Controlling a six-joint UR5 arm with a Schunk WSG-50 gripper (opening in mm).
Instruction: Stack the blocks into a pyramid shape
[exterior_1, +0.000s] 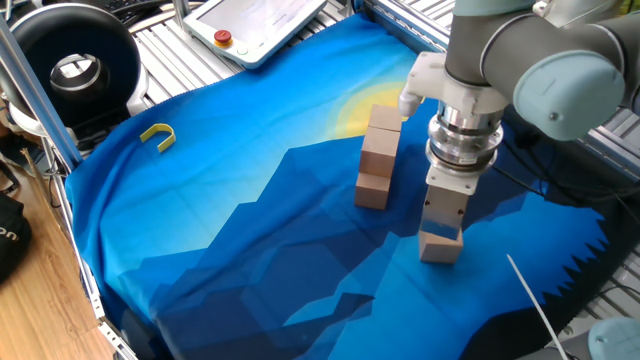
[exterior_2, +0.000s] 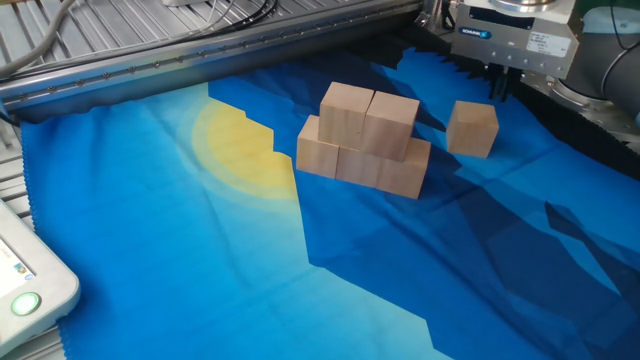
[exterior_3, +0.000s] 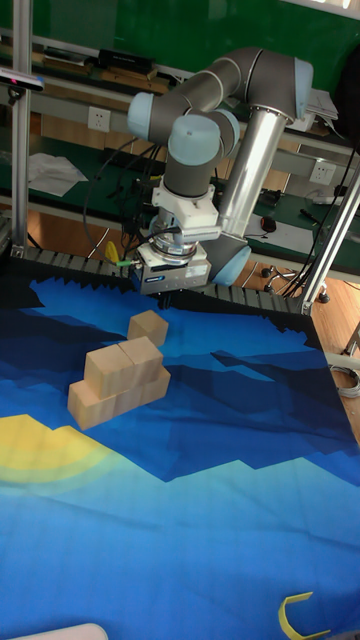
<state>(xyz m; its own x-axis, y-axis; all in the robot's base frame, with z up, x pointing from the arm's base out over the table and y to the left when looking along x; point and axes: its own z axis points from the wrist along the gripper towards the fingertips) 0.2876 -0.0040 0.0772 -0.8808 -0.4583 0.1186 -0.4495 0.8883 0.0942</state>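
Note:
Five light-brown wooden blocks (exterior_1: 377, 160) (exterior_2: 365, 140) (exterior_3: 118, 378) stand together on the blue cloth, three in a bottom row and two on top. A sixth block (exterior_1: 440, 246) (exterior_2: 472, 130) (exterior_3: 148, 326) lies alone on the cloth a little way from the stack. My gripper (exterior_1: 443, 222) (exterior_2: 495, 90) (exterior_3: 165, 297) hangs off to the side of this lone block, pointing down. It looks open and holds nothing. In one fixed view its pale metal body overlaps the block's top edge.
A small yellow U-shaped piece (exterior_1: 158, 136) (exterior_3: 300, 615) lies near the cloth's edge, far from the blocks. A white teach pendant (exterior_1: 255, 25) (exterior_2: 25, 290) rests off the cloth. A black round device (exterior_1: 75, 65) stands at one corner. A thin white rod (exterior_1: 535, 300) crosses the cloth's corner.

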